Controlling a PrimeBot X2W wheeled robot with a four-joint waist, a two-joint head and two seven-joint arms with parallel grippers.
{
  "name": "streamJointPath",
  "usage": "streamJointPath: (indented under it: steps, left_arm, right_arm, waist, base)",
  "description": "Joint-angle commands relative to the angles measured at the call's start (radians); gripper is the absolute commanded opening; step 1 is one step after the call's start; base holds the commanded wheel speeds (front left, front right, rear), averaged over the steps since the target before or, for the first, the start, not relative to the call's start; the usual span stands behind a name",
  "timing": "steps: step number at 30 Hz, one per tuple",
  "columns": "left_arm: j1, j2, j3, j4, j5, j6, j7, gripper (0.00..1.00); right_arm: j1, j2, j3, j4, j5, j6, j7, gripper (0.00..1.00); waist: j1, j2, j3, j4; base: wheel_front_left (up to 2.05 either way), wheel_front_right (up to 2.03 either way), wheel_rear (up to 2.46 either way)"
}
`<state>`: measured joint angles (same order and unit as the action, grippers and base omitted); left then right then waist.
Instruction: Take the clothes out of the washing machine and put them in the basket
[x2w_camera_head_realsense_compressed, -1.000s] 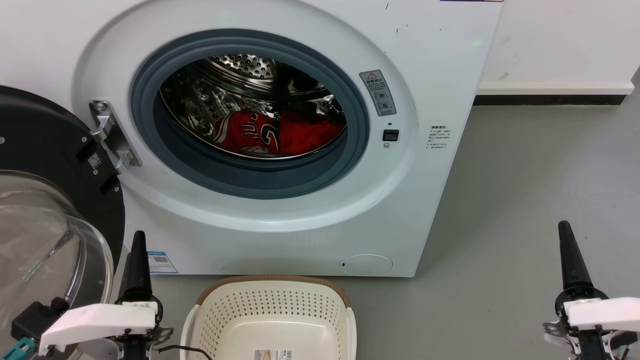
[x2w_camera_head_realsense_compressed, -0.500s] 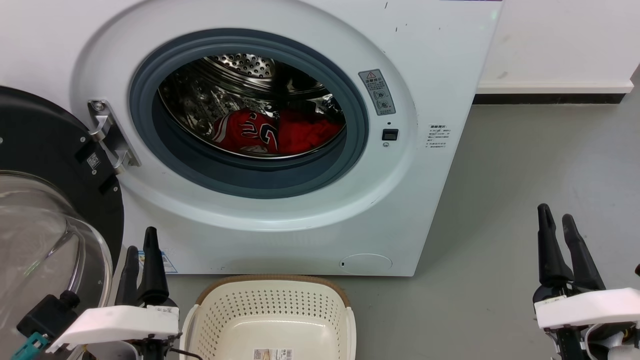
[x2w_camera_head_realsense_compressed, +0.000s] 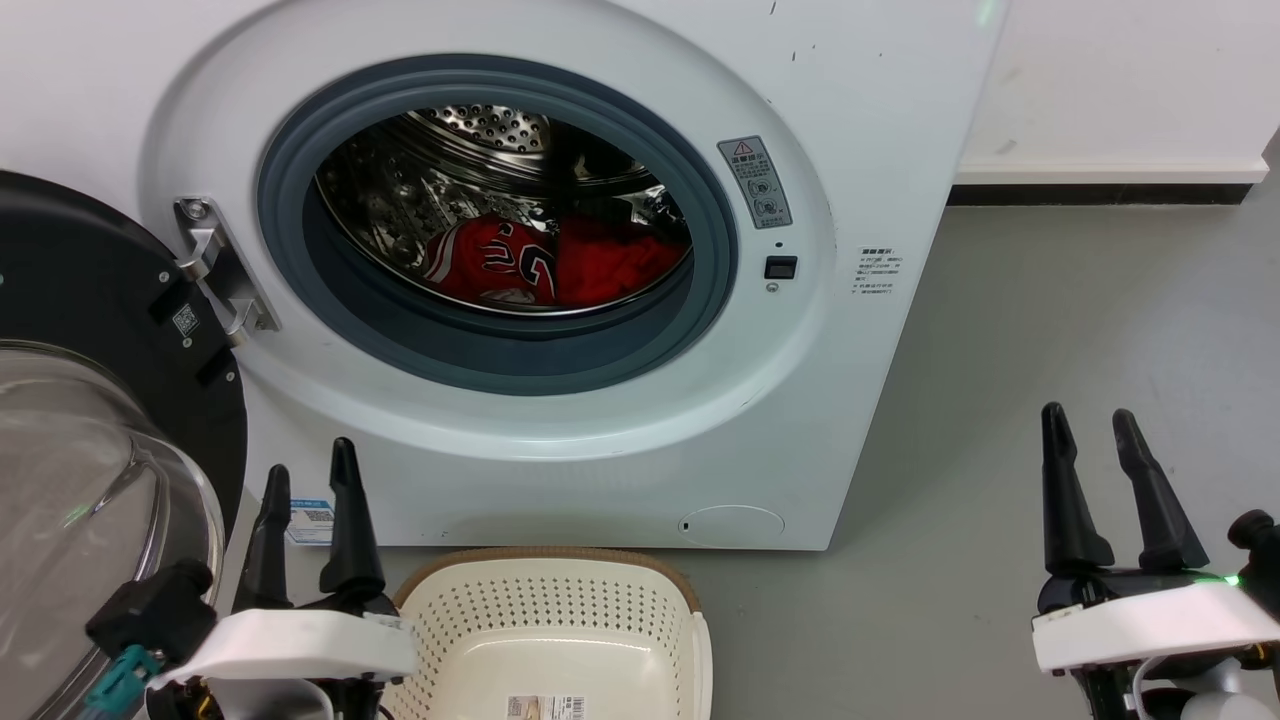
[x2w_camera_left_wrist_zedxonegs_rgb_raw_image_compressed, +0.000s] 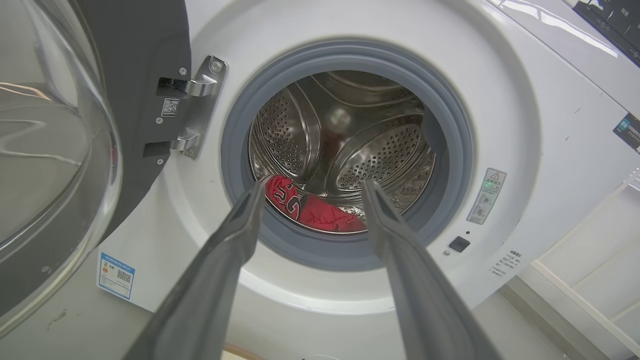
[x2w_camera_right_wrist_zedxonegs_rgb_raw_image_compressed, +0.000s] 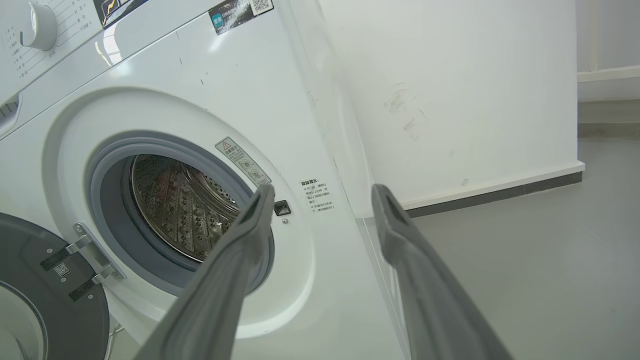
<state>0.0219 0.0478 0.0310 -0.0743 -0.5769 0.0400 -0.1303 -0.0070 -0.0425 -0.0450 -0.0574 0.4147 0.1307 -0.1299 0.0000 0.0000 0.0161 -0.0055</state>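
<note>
Since both tools are released and carry nothing, the step in hand reads as the first reach into the drum. The left tool (x2w_camera_head_realsense_compressed: 309, 458) stands with its fingers spread, low before the washing machine (x2w_camera_head_realsense_compressed: 600, 480) and just left of the basket (x2w_camera_head_realsense_compressed: 545, 556). Its wrist view looks straight through the porthole, with the clothes (x2w_camera_head_realsense_compressed: 560, 265) framed between its fingers. The right tool (x2w_camera_head_realsense_compressed: 1086, 413) is likewise spread and empty, over the floor (x2w_camera_head_realsense_compressed: 1050, 300) well to the right of the machine. The left one looks better placed to go in.

The clothes lie in a red heap at the bottom of the drum (x2w_camera_head_realsense_compressed: 480, 130), the jersey (x2w_camera_head_realsense_compressed: 500, 262) with its numerals on the left and plainer red fabric on the right. The door (x2w_camera_head_realsense_compressed: 90, 290) is swung wide open close beside the left arm, so the reach should rise and curve inward, away from the glass. Entering through the middle of the opening and clearing the grey seal (x2w_camera_head_realsense_compressed: 500, 350) before dipping would avoid scraping the lip. The fingers should straddle a raised fold and close on a thick bunch, not a thin edge, since soft fabric slips and trails. The basket sits on the floor right below the porthole, so once the bundle is lifted over the seal a short drop should do.
</note>
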Motion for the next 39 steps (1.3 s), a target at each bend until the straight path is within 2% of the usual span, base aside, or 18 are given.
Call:
streamJointPath:
  steps: [1,7,14,20,29,39]
  left_arm:
    - [0.001,0.002,-0.013,-0.023,0.043,0.007,-0.010,1.00]
    - [0.005,0.017,-0.064,-0.050,0.140,0.037,-0.026,1.00]
    - [0.017,0.044,-0.120,-0.056,0.214,0.093,-0.044,1.00]
    - [0.028,0.063,-0.161,-0.031,0.260,0.116,-0.058,1.00]
    - [0.045,0.067,-0.185,0.040,0.318,0.087,-0.078,1.00]
    - [0.051,0.072,-0.206,0.084,0.422,0.092,-0.097,1.00]
  right_arm:
    - [0.003,-0.007,0.006,-0.019,-0.039,0.000,-0.010,1.00]
    - [0.013,-0.008,0.018,-0.025,-0.131,0.000,-0.026,1.00]
    - [0.026,-0.008,0.027,-0.021,-0.226,0.000,-0.044,1.00]
    - [0.040,-0.008,0.039,-0.008,-0.296,0.000,-0.058,1.00]
    - [0.052,-0.009,0.046,0.009,-0.393,0.000,-0.078,1.00]
    - [0.065,-0.009,0.041,0.059,-0.446,0.000,-0.100,1.00]
  waist:
    - [0.0000,0.0000,0.000,0.000]
    - [0.0000,0.0000,0.002,0.001]
    - [0.0000,0.0000,0.002,0.000]
    - [0.0000,0.0000,0.002,-0.001]
    - [0.0000,0.0000,0.001,-0.001]
    - [0.0000,0.0000,-0.001,0.000]
  base:
    - [0.00,0.00,0.00]
    - [0.00,0.00,0.00]
    - [0.00,0.00,0.00]
    - [0.00,0.00,0.00]
    - [0.00,0.00,0.00]
    - [0.00,0.00,0.00]
